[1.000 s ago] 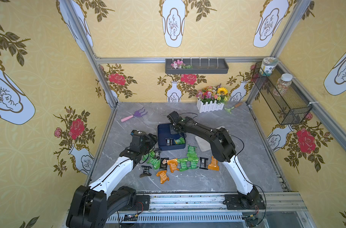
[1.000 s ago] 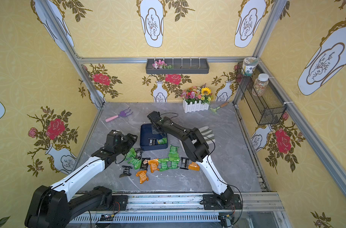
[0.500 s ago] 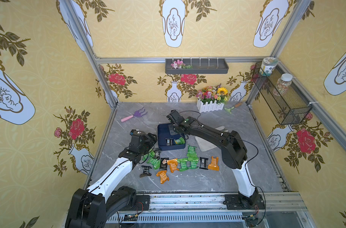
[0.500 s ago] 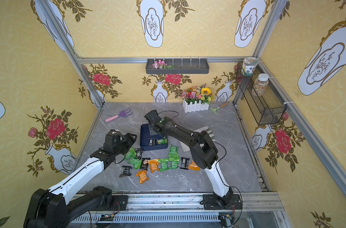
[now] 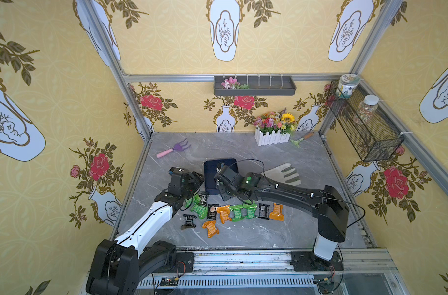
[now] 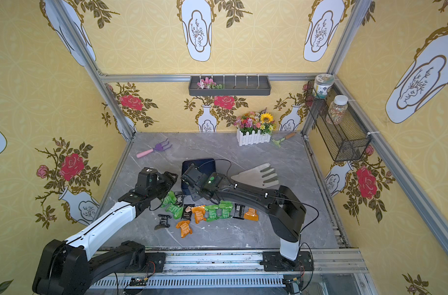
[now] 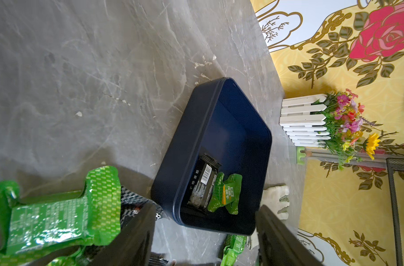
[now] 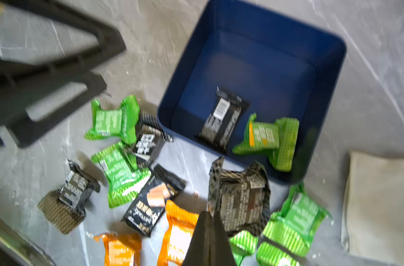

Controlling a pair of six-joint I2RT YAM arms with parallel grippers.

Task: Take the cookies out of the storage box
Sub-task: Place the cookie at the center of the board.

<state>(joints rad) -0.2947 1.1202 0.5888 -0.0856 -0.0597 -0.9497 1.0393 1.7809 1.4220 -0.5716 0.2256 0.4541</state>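
Observation:
The navy storage box [image 5: 219, 163] [image 6: 200, 163] sits mid-table. In the wrist views it [image 8: 323, 46] holds two cookies, a black packet [image 8: 221, 119] and a green packet [image 8: 265, 138]. Several green, orange and black cookies [image 5: 233, 212] [image 6: 212, 212] lie on the table in front of it. My right gripper [image 8: 210, 215] [image 5: 224, 196] hangs just in front of the box's near wall, shut on the crimped end of a black cookie [image 8: 239, 198]. At the box's left front corner my left gripper [image 7: 206, 207] [image 5: 196, 178] stands open and empty, beside a green packet [image 7: 58, 214].
A grey glove [image 5: 284, 173] lies right of the box. A purple hand rake [image 5: 174, 149] lies at the back left. A white fence planter [image 5: 272, 132] and small trowel [image 5: 301, 139] stand at the back wall. A mesh basket [image 5: 363, 125] hangs on the right wall.
My right arm has drawn back out of the box toward the front with a black cookie in its jaws. The left arm has stayed put.

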